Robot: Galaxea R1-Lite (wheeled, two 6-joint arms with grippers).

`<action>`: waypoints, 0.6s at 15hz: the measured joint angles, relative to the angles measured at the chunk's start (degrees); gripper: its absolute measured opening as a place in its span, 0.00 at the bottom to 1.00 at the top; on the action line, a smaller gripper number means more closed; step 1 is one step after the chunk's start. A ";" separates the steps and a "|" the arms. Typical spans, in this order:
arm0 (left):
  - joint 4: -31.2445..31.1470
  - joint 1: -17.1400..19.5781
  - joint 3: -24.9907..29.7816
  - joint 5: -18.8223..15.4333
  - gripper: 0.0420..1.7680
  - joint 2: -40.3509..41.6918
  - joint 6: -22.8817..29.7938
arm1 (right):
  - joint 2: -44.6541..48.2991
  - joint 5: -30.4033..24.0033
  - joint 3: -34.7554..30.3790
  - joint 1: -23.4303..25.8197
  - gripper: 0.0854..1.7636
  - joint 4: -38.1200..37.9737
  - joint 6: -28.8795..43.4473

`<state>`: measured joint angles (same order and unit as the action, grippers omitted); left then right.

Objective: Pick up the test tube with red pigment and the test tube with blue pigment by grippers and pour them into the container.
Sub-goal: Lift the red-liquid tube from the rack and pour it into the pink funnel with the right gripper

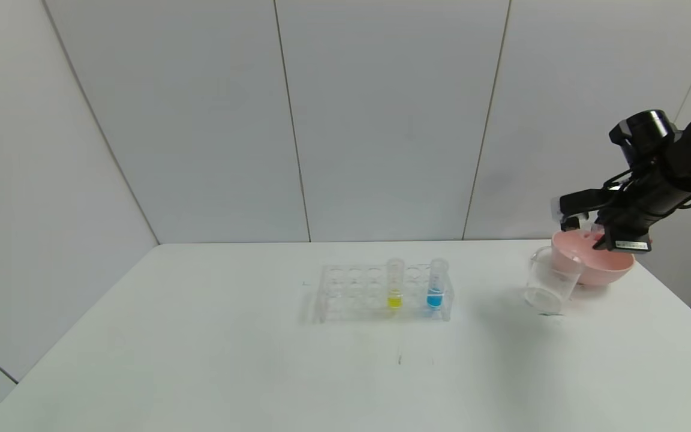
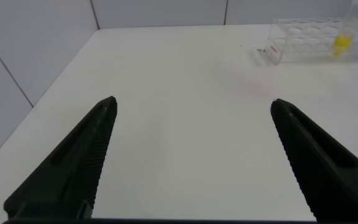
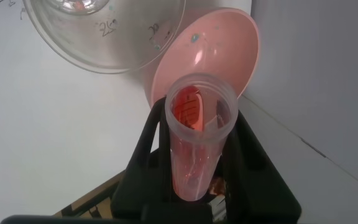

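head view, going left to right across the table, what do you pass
clear tube rack → yellow-liquid tube → test tube with blue pigment → container → pink bowl, with the right pincer over it.

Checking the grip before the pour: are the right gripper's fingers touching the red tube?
Touching. The right wrist view shows the right gripper with black fingers pressed on both sides of the test tube with red pigment.
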<state>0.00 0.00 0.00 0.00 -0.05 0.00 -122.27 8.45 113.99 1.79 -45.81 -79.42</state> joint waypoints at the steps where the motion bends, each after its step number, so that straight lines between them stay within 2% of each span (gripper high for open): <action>1: 0.00 0.00 0.00 0.00 1.00 0.00 0.00 | 0.00 0.44 0.00 -0.39 0.27 -0.33 -0.23; 9: 0.00 0.00 0.00 0.00 1.00 0.00 0.00 | -0.06 4.74 -0.10 -2.61 0.27 -0.68 -2.34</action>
<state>0.00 0.00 0.00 0.00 -0.05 0.00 -122.33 13.19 113.90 -0.82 -46.49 -81.76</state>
